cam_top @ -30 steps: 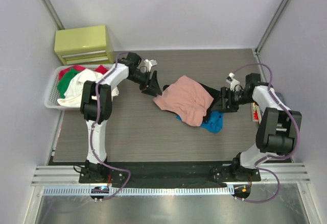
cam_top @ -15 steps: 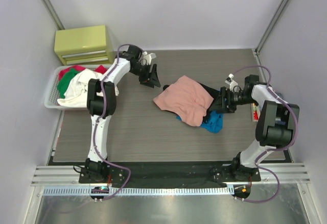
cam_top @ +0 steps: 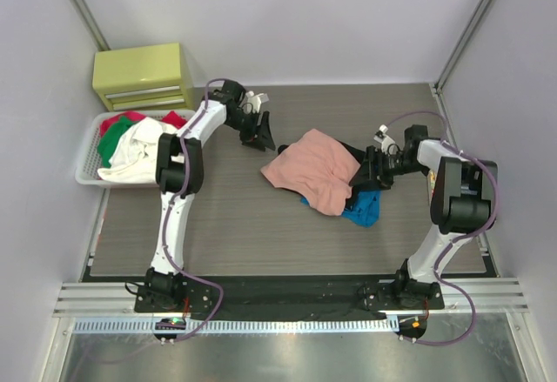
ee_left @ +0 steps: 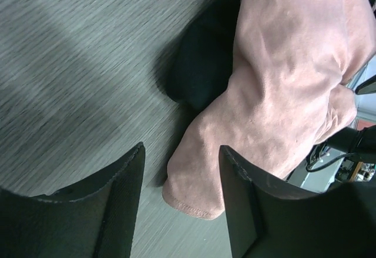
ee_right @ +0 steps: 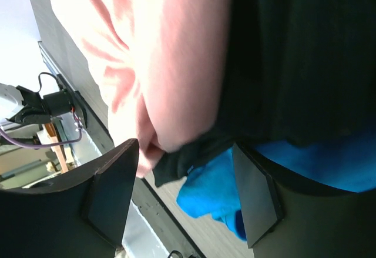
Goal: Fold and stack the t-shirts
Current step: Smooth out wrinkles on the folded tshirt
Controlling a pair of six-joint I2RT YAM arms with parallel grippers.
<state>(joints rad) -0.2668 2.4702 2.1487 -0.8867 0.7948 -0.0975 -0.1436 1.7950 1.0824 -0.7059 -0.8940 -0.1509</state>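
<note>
1. No folding is seen to be done: the salmon-pink t-shirt (cam_top: 315, 170) lies crumpled in a heap at the centre of the worktop (cam_top: 235, 225), with no neat edge or squared outline.
2. The black t-shirt (cam_top: 352, 152) is bunched beneath and to the right of the pink one, touching it. A blue cloth (cam_top: 367, 211) pokes out at the lower right of the heap.
3. No stack is seen anywhere on the worktop, and more garments are piled unfolded in the white basket (cam_top: 87, 151) at the left of the frame.
4. The left claw (cam_top: 258, 136) is held open and empty, just beside the heap's upper-left edge, above the pink hem.
5. The right claw (cam_top: 367, 173) is spread open at the heap's right side, close against black cloth. Nothing is seen pinched between its jaws.
6. The task is judged to be near its start: the tees are yet to be separated, spread flat, folded and stacked.
</note>
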